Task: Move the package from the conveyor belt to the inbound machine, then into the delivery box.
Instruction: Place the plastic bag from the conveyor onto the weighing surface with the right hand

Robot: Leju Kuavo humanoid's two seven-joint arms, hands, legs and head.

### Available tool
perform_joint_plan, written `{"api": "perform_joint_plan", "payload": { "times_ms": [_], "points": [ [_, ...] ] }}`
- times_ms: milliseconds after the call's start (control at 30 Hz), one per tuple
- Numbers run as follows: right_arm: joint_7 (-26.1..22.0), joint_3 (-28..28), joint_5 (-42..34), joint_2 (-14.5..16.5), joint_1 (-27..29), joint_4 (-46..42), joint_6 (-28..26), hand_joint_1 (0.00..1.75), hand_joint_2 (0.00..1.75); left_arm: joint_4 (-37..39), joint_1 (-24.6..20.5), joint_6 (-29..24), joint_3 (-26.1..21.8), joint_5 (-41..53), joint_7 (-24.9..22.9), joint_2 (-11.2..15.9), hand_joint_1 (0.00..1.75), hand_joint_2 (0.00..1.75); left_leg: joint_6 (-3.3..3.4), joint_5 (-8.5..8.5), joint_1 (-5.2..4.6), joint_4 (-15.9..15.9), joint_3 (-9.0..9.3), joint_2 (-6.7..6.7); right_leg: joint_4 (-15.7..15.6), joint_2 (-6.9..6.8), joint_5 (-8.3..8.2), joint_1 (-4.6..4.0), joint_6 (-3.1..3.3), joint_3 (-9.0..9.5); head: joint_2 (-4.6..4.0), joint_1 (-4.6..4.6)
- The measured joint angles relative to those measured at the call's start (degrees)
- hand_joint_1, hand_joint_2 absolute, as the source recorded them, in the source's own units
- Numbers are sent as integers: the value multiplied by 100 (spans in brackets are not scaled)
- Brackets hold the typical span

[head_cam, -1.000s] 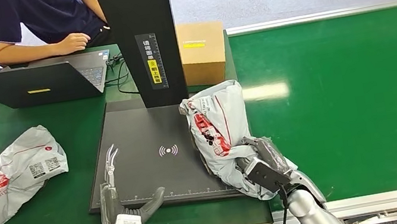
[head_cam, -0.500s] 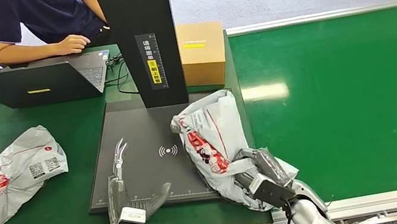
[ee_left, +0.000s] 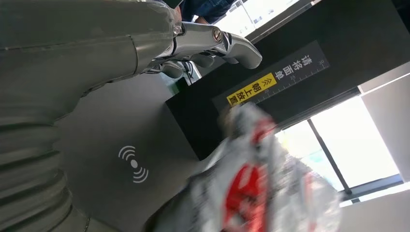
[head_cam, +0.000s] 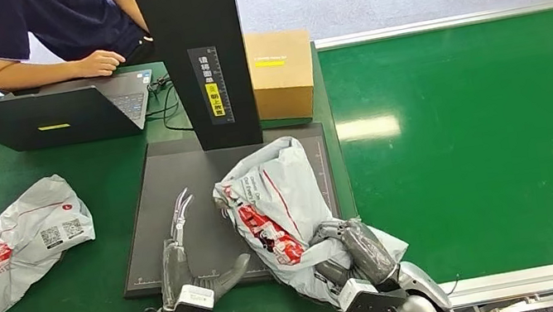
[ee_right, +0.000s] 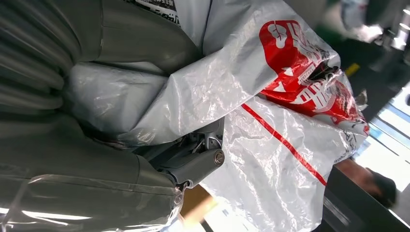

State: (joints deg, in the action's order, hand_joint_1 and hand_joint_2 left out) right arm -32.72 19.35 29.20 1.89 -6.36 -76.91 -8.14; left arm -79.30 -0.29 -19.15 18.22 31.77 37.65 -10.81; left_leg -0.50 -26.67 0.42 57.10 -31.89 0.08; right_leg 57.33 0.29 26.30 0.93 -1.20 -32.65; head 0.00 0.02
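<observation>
Right hand (head_cam: 354, 259) grips the near end of the package (head_cam: 277, 206) & has dragged it left off the belt edge over the last sec, so the bag now lies mostly on the inbound machine plate (head_cam: 176, 180), far end stretching ahead of the hand twd the black column (head_cam: 199, 59); scan step looks nearly done, delivery box leg not started. Left hand (head_cam: 185, 262), just beside the bag's left edge, has crept fwd over the plate, fingers spread & holding nothing, prob. ready to steady or take it.

Crumpled grey package (head_cam: 281, 205) with red print, lying on black inbound machine (head_cam: 178, 188)
</observation>
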Motion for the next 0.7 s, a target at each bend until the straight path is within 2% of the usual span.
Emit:
{"api": "perform_joint_plan", "payload": {
  "times_ms": [67, 100, 133, 233, 267, 300, 400, 533, 700],
  "points": [
    [-67, 81, -142, 48, -185, 50, -152, 152, 175, 6, -9, -4, 27, 4, -8, -4, 0, 175, 0, 1, 0, 0, 0, 0, 0, 0, 0, 0, 0, 0, 0, 0],
    [-89, 108, -227, 84, -293, 117, -203, 145, 175, 7, -10, -5, 40, 7, -13, -6, 0, 175, 0, 1, 0, 0, 1, 0, 0, 0, 0, 0, 0, 0, 0, 0],
    [-102, 129, -312, 124, -410, 216, -242, 130, 175, 8, -10, -6, 53, 9, -20, -8, 0, 175, -1, 1, 0, 0, 1, 0, 0, 0, 0, 0, 0, 0, 0, 0],
    [-110, 179, -503, 256, -772, 669, -278, 51, 175, 11, -8, -25, 85, 10, -49, -9, 0, 175, -1, 2, 0, 0, 1, 0, 0, 0, 0, -1, 0, 0, 0, -1],
    [-95, 198, -534, 294, -878, 847, -258, 30, 175, 13, -6, -38, 91, 10, -61, -9, 0, 175, -1, 2, 0, 0, 1, -1, 1, 0, 0, -1, 0, 0, 0, -1],
    [-70, 219, -547, 328, -976, 1039, -231, 16, 175, 14, -3, -55, 95, 10, -71, -9, 0, 175, -1, 2, 0, 0, 1, -1, 1, -1, 0, -1, 0, 0, 0, -1],
    [52, 298, -467, 413, -1228, 1612, -194, 2, 175, 15, 15, -104, 100, 15, -82, -9, 0, 175, -1, 2, 1, 0, -1, -2, 1, -2, 0, -1, 0, 0, 0, -1],
    [149, 394, -288, 506, -1429, 2160, -278, 0, 175, 15, 58, -152, 103, 19, -82, -9, 0, 175, -1, 1, 1, 0, -2, -2, 1, -3, 1, -1, 0, -2, 0, -1],
    [181, 447, -253, 544, -1485, 2363, -437, 0, 175, 31, 67, -200, 120, 24, -105, -9, 0, 175, -1, 1, 0, 0, 1, -2, 0, -3, 1, 0, 0, -2, 0, -1]
  ]
}}
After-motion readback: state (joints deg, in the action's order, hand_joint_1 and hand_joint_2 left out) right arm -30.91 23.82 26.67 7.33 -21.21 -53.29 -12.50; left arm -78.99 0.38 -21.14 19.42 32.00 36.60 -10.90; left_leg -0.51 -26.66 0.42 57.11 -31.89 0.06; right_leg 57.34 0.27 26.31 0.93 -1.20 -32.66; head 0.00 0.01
